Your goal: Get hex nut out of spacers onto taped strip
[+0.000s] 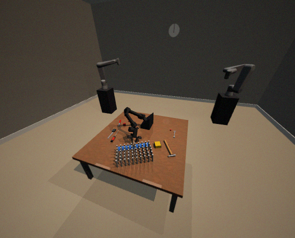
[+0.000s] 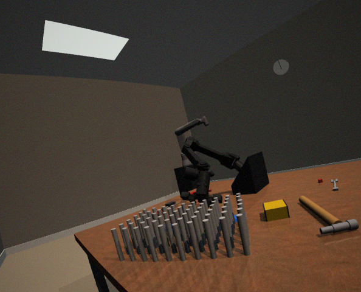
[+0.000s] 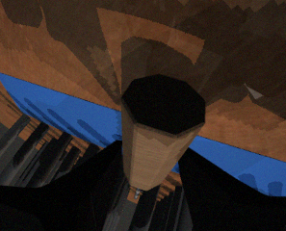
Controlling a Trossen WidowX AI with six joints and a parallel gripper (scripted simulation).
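My gripper (image 1: 134, 139) (image 3: 150, 149) is shut on the pale wooden, faceted handle (image 3: 154, 156) of a tool, its dark butt facing the wrist camera. The gripper is above the back edge of the spacer field, by the blue taped strip (image 1: 144, 145) (image 3: 61, 113). The tool's lower end is hidden by the handle, fingers and spacers. The metal spacers (image 1: 152, 157) (image 2: 244, 235) stand upright in close rows. A tiny grey metal bit (image 3: 138, 193) shows below the handle in the wrist view; I cannot tell what it is. I cannot make out the hex nut.
A yellow block (image 1: 157, 145) (image 2: 275, 210) and a hammer (image 1: 168, 147) (image 2: 318, 210) lie beside the field. A wrench (image 1: 174, 134) (image 2: 335, 184) and small red cube (image 1: 170, 129) lie farther off. A red-handled screwdriver (image 1: 112, 139) and dark-handled tool (image 1: 113, 130) lie opposite. A black wedge (image 1: 147, 122) (image 2: 254, 176) stands at the arm's base.
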